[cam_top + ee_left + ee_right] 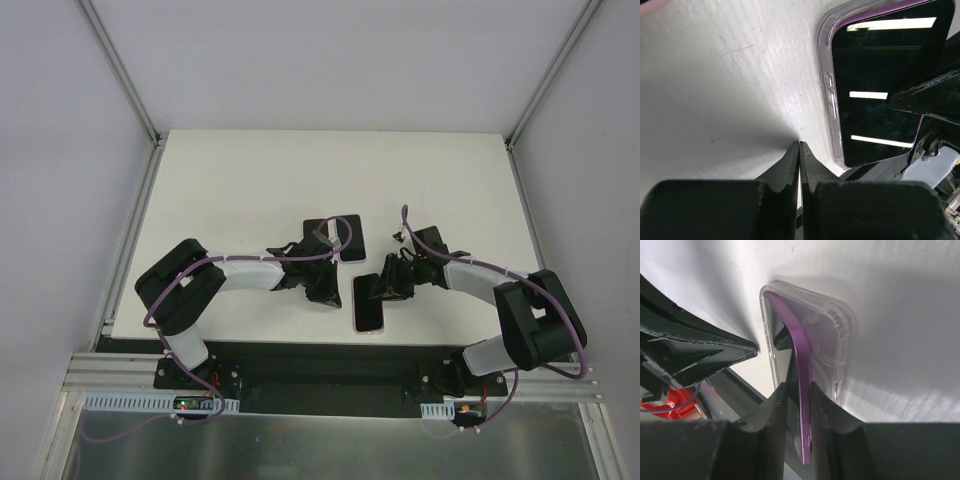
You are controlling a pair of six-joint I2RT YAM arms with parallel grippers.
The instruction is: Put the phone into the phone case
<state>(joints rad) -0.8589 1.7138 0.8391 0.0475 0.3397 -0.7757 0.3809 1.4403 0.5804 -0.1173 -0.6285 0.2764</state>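
Observation:
The purple phone (pixel 802 365) stands tilted on its long edge, its far end down inside the clear case (pixel 832 340), which lies flat on the white table. My right gripper (pixel 799 390) is opening around the phone, one finger on each face. In the top view the phone (pixel 368 308) and right gripper (pixel 388 285) are near the table's front edge. My left gripper (pixel 799 144) is shut and empty, tips down on the table just left of the case rim (pixel 829 95); the phone's black screen (pixel 880 75) shows beside it. It also shows in the top view (pixel 335 297).
A dark phone with a pale rim (pixel 347 238) lies just behind the left gripper. The table's front edge (pixel 300 343) is close to the phone. The right arm's black parts (pixel 930 95) reach over the phone.

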